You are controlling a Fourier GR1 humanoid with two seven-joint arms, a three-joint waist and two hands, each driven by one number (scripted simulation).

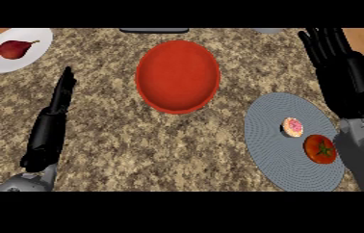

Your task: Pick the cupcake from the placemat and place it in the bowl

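So nothing's been grabbed yet, as far as I can tell. The small pink-frosted cupcake [292, 126] is sitting on the round grey woven placemat [274, 145] near the counter's right edge, just beside a red tomato [320, 148] that shares the mat. The round red bowl [177, 76] sits around the middle of the speckled granite counter [142, 140], toward the far edge and well apart from the mat. The right hand [334, 58] is up by the far right corner with its fingers straight and spread, holding nothing. The left hand [60, 99] is over by the left side, fingers straight and pressed together, also holding nothing. My guess is the reach is the step in hand: the right hand needs to come down over the cupcake without bumping the tomato. A white plate [32, 37] with a dark red pear [16, 49] sits in the far left corner. No labels or writing anywhere that I can read.
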